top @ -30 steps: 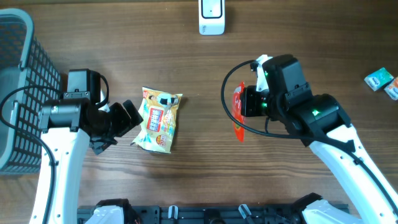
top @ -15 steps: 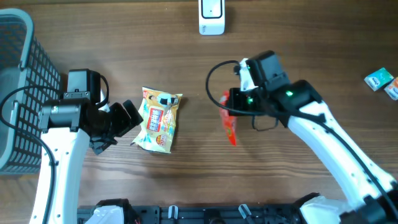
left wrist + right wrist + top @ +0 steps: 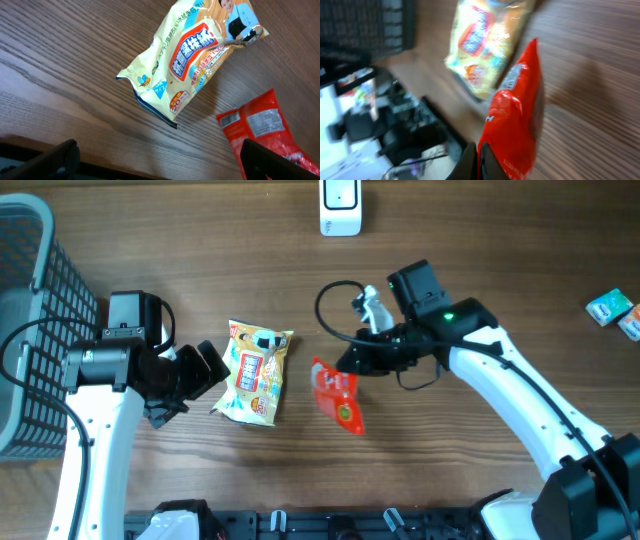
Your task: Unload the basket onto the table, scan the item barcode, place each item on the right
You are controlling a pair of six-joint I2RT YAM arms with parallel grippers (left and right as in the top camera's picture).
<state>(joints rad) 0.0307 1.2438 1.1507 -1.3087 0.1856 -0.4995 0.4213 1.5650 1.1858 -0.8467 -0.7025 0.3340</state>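
Note:
My right gripper point(image 3: 352, 366) is shut on the top edge of a red snack packet point(image 3: 336, 396), holding it above the middle of the table with its flat face turned up. In the right wrist view the packet point(image 3: 520, 115) hangs from the pinched jaws of that gripper point(image 3: 479, 161). A white barcode label point(image 3: 230, 119) shows on the packet point(image 3: 262, 127) in the left wrist view. The white scanner point(image 3: 340, 206) stands at the far edge. My left gripper point(image 3: 207, 370) is open and empty beside a yellow snack bag point(image 3: 257, 372), with its fingers point(image 3: 47, 161) spread wide.
A dark mesh basket point(image 3: 30, 330) stands at the left edge. Small wrapped items point(image 3: 612, 310) lie at the far right. The yellow bag point(image 3: 195, 55) lies flat between the two arms.
The right arm swung left and stretched out, carrying the red packet toward the yellow bag and turning it from edge-on to face-up. The left arm has not moved.

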